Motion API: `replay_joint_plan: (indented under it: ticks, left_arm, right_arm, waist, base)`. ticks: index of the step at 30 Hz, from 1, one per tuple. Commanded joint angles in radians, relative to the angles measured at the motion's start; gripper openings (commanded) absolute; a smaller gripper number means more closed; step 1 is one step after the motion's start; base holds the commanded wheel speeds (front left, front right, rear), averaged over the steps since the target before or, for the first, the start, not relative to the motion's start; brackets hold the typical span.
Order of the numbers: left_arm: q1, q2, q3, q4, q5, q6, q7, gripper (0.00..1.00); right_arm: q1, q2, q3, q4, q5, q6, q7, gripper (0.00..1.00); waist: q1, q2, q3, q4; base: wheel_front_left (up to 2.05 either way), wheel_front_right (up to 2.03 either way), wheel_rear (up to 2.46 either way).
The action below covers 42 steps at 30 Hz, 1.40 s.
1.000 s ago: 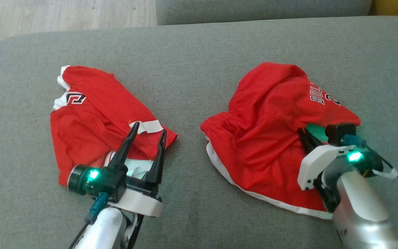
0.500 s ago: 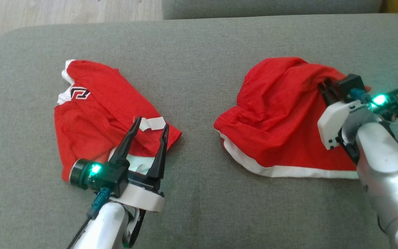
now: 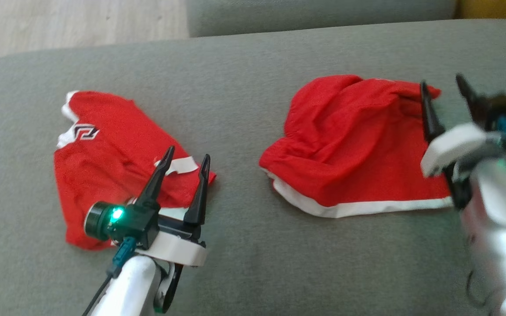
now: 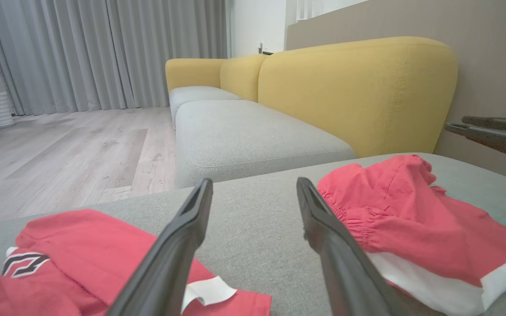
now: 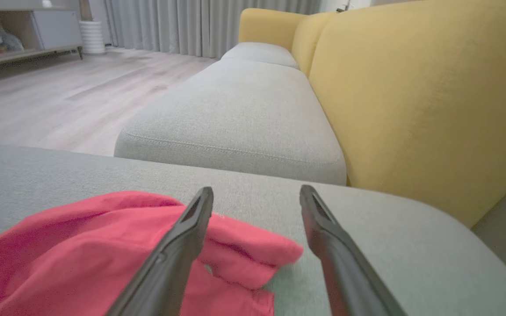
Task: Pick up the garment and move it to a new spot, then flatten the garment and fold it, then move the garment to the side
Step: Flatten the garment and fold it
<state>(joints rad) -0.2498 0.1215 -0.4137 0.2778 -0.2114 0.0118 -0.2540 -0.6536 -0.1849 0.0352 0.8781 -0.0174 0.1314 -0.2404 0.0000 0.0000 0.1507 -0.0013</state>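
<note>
Two red garments lie on the grey cushion [image 3: 244, 109]. The right one [image 3: 354, 140] is a crumpled pair of red shorts with a white hem, also in the left wrist view [image 4: 415, 224] and right wrist view [image 5: 117, 250]. My right gripper [image 3: 444, 94] is open just past its far right corner, fingers apart, holding nothing. The left garment [image 3: 108, 162] is red with a white collar and a black logo. My left gripper [image 3: 186, 153] hovers open over its near right corner, nothing between its fingers [image 4: 178, 245].
The grey cushion is broad, with bare fabric between and in front of the garments. A second grey seat [image 5: 244, 114] and a yellow sofa back [image 5: 415, 87] lie beyond it. Wooden floor [image 3: 59, 22] shows past the far left edge.
My right gripper dragged the right garment's corner away and to the right, flipping it over, then opened and let go. The head camera shifted slightly. The left gripper stayed put.
</note>
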Motion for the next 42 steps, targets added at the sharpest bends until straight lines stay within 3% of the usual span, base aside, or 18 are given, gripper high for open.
replay_joint_plan:
  ticks: [1, 5, 10, 15, 22, 29, 42]
  left_arm:
    - [-0.016, 0.009, 0.041, -0.036, 0.0, 0.008, -0.008, 1.0]
    - [0.002, 0.01, 0.051, -0.039, -0.002, 0.01, -0.008, 1.0]
    - [0.026, 0.01, 0.06, -0.041, -0.003, 0.01, -0.008, 1.0]
    - [0.042, 0.005, 0.063, -0.04, -0.002, 0.007, -0.008, 1.0]
    - [0.036, 0.008, 0.067, -0.043, 0.006, 0.0, -0.008, 1.0]
    - [0.02, 0.009, 0.063, -0.042, 0.015, -0.006, -0.008, 1.0]
    - [-0.003, 0.009, 0.054, -0.03, 0.025, -0.016, -0.008, 1.0]
  right_arm:
    - [0.047, 0.028, -0.013, -0.062, 0.007, -0.001, -0.014, 1.0]
    - [0.197, 0.096, -0.11, -0.223, 0.002, -0.001, -0.02, 1.0]
    - [0.374, 0.133, -0.14, -0.391, 0.021, -0.001, -0.02, 1.0]
    - [0.477, 0.134, -0.087, -0.46, 0.092, -0.001, 0.002, 1.0]
    - [0.501, 0.135, -0.081, -0.527, 0.109, -0.001, 0.03, 1.0]
    - [0.497, 0.135, -0.123, -0.507, 0.095, -0.001, 0.096, 1.0]
    - [0.414, 0.135, -0.122, -0.314, 0.083, -0.001, 0.149, 1.0]
  waist:
    - [0.0, 0.0, -0.02, -0.028]
    - [0.0, 0.0, -0.041, -0.069]
    - [0.0, 0.0, -0.065, -0.113]
    - [0.0, 0.0, -0.077, -0.141]
    - [0.0, 0.0, -0.064, -0.152]
    - [0.0, 0.0, -0.034, -0.139]
    - [0.0, 0.0, 0.001, -0.105]
  base:
    - [0.0, 0.0, 0.0]
    - [0.0, 0.0, 0.0]
    - [0.0, 0.0, 0.0]
    - [0.0, 0.0, 0.0]
    - [0.0, 0.0, 0.0]
    - [0.0, 0.0, 0.0]
    - [0.0, 0.0, 0.0]
